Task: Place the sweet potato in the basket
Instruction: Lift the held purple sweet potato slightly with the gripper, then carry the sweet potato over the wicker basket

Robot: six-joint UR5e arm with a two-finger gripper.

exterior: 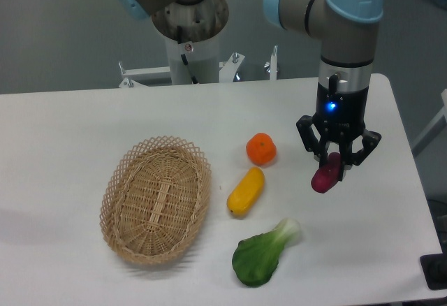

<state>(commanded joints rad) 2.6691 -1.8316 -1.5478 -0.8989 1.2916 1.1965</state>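
Observation:
The sweet potato (325,177) is a small magenta tuber, held tilted between the fingers of my gripper (335,163) at the right side of the table. It hangs well above the white tabletop. The gripper is shut on its upper end. The basket (156,198) is an oval tan wicker basket with a looped rim, lying empty at the left of the table, far from the gripper.
A round orange fruit (261,149) and a yellow oblong vegetable (246,191) lie between the gripper and the basket. A green leafy vegetable (264,253) lies near the front edge. The robot base (190,33) stands at the back. The table's right edge is close to the gripper.

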